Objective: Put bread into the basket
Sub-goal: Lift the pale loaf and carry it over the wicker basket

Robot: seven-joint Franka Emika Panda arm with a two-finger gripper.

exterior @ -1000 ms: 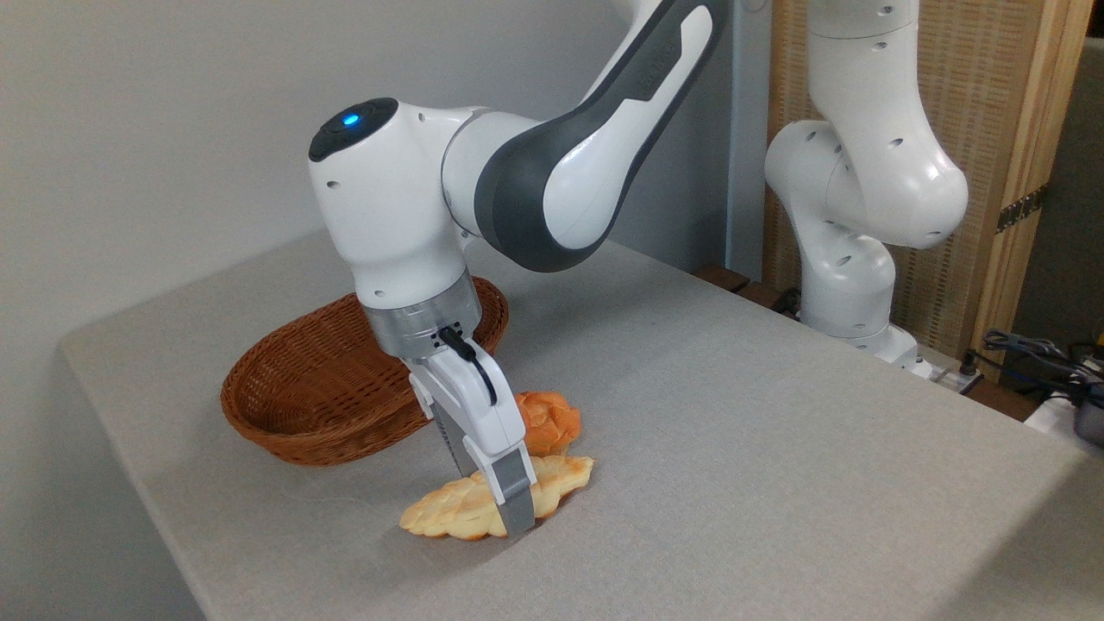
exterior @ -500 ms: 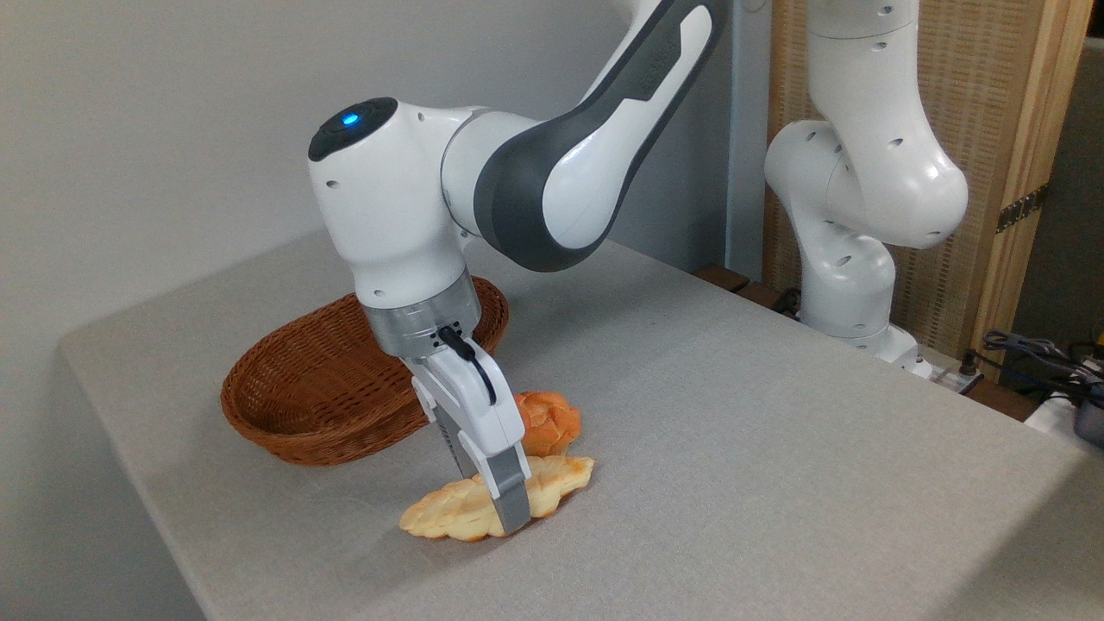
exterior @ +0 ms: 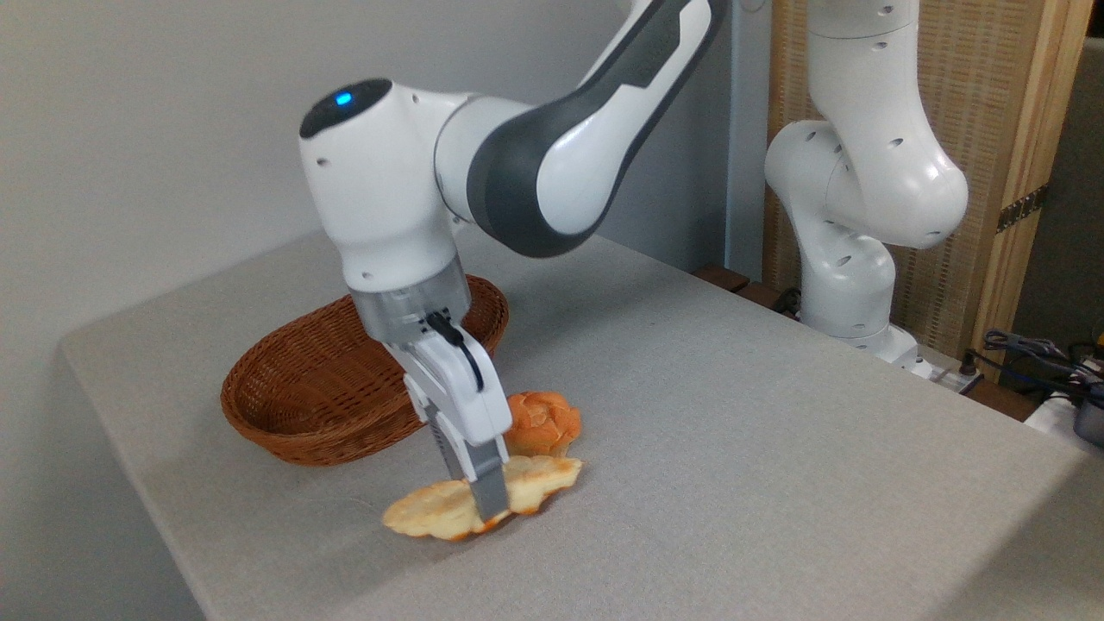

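The bread (exterior: 431,515), a long flat braided loaf in pale golden-yellow, hangs just above the grey table, tilted a little. My gripper (exterior: 483,503) is shut on the bread at its middle, with one grey fingertip (exterior: 490,500) across the near side and the other hidden behind the loaf. The basket (exterior: 293,405), oval reddish-brown wicker, stands on the table behind and to the left of the gripper, and I see nothing in the part of it that shows. My wrist covers part of its right rim.
A small round orange bun (exterior: 542,421) sits on the table right behind the loaf. The table's front-left edge (exterior: 164,535) runs well clear of the bread. The arm's white base (exterior: 849,285) stands at the back right, with cables (exterior: 1035,354) beyond it.
My gripper has risen and shifted slightly left, carrying the bread with it. The loaf has come up off the table and away from the bun.
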